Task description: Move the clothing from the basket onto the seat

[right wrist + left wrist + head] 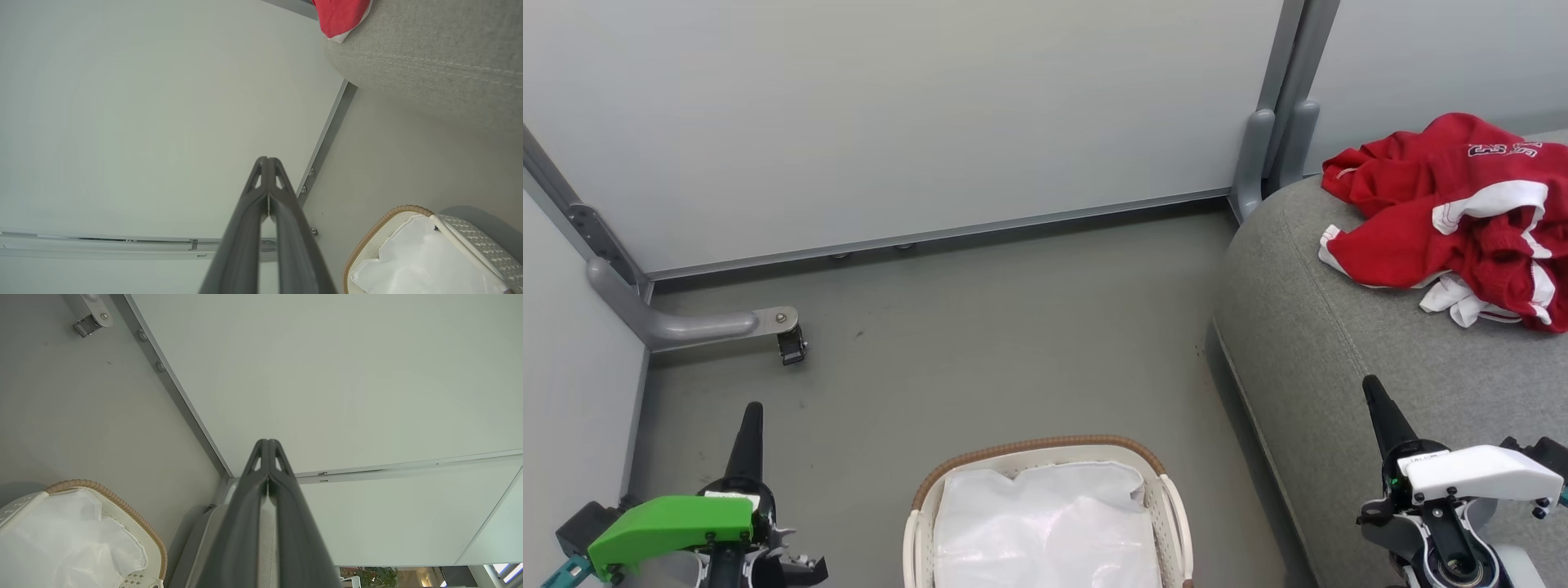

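Left gripper [752, 425], right gripper [1376, 400] closed, empty; clothing [1445, 212] on seat [1323, 343]; basket [1029, 443] on floor [980, 343].

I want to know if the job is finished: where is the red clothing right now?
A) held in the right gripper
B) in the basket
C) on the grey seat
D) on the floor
C: the clothing lies heaped on the seat; the basket shows just its white liner.

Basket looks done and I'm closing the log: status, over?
Left hand shut, right hand shut, both empty. Clothing heaped on the seat; basket holds its white liner. Nothing in the way.
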